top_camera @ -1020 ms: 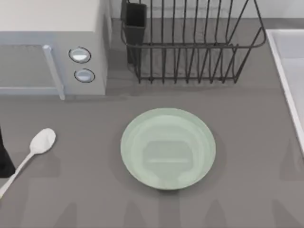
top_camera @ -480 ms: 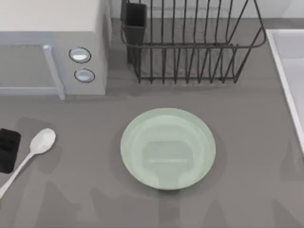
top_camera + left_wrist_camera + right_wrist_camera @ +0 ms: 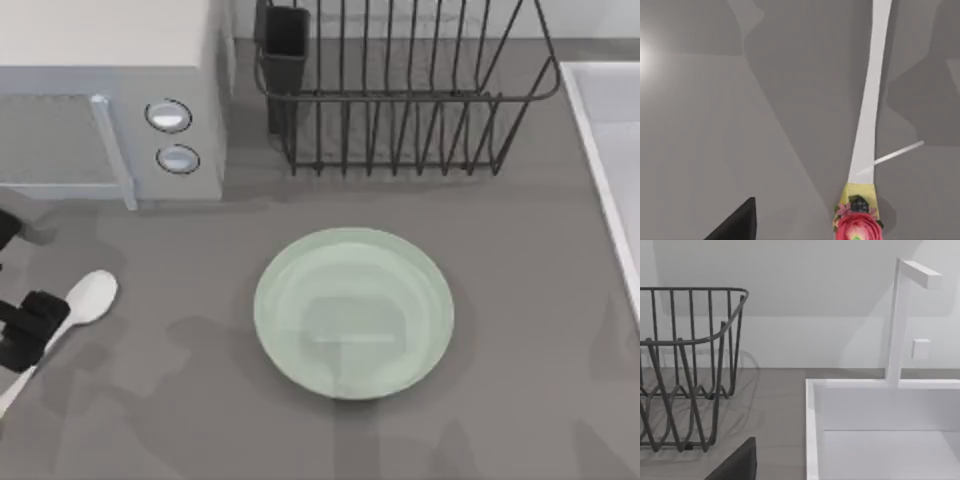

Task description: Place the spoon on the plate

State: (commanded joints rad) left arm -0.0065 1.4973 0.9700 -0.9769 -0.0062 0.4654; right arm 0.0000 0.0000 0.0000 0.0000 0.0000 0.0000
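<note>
From above, the left gripper (image 3: 25,325) is hanging over the handle of the spoon (image 3: 85,298), lying left of the plate (image 3: 353,313). At its wrist, handle close below; finger state untellable. Reaching step; grasping should follow.

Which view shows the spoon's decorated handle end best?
The left wrist view: the spoon handle runs up from its red knob, seen close. The top view shows the spoon bowl clearly, with the left end effector over its handle.

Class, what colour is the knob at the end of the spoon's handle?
Red-pink, flower-like, on the white spoon; the knob shows best in the left wrist view.
</note>
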